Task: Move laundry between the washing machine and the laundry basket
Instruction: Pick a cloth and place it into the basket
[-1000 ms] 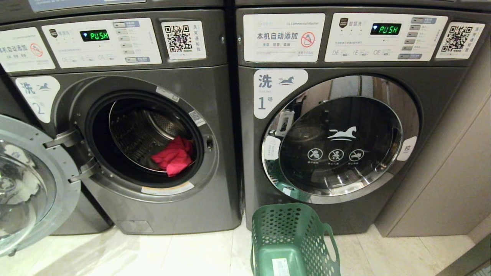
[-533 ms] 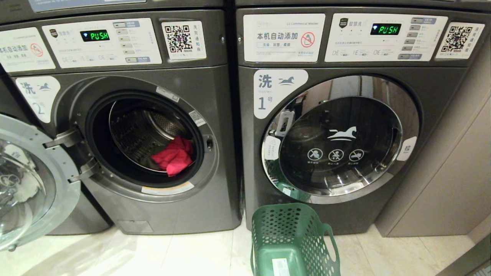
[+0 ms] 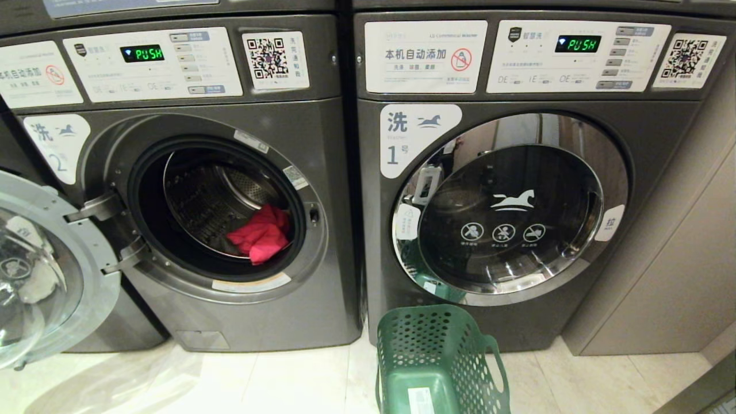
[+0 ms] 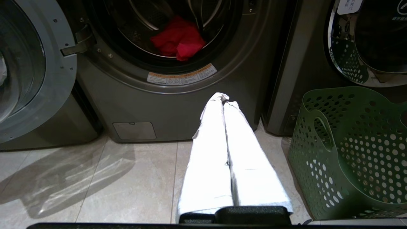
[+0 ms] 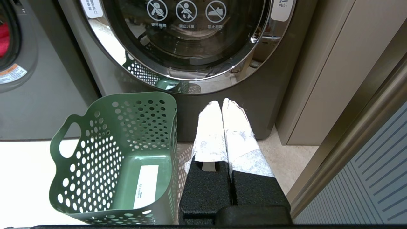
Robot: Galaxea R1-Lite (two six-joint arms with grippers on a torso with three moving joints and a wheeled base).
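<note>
Washer 2 (image 3: 230,299) stands open at left of the head view, red laundry (image 3: 261,236) in its drum. The empty basket (image 3: 437,362) sits bottom centre. Left claw (image 4: 223,98) and right claw (image 5: 221,103) are pressed together, holding nothing.

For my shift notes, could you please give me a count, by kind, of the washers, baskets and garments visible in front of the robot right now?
Washers: 2, number 2 washer with its door open and number 1 washer with its door shut
Green laundry basket: 1, with no laundry seen in it
Garments: 1, the red garment in the number 2 drum
Total: 4
</note>
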